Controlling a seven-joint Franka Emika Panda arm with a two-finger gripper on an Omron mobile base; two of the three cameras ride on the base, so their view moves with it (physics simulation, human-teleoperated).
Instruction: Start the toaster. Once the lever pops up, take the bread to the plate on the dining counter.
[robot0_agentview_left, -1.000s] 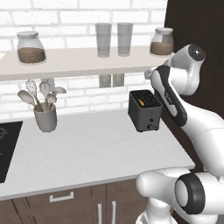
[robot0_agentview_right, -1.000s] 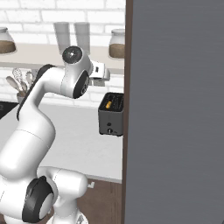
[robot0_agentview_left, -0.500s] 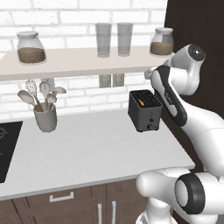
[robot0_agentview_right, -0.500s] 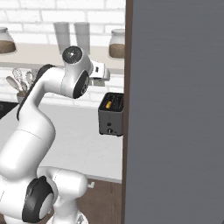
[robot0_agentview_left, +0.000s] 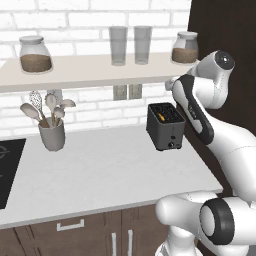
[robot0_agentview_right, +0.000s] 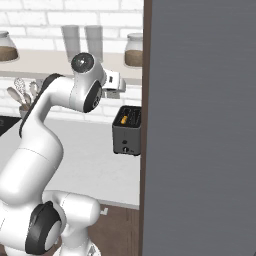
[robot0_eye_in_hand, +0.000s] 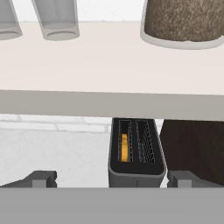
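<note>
Jaws spread fully, holding nothing, poised well above toaster (robot0_eye_in_hand: 136, 151) on counter (robot0_agentview_left: 100, 170). Bread (robot0_eye_in_hand: 124, 147) sunk in slot. Starting step pending: descend, press lever.

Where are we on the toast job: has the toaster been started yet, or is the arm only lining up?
Nothing looks done yet. The bread sits down in one slot of the toaster on the worktop. In hand: the open gripper hangs above the toaster near the shelf, fingers touching nothing. Left: pressing the lever, waiting for the pop, carrying the bread to the plate.
</note>
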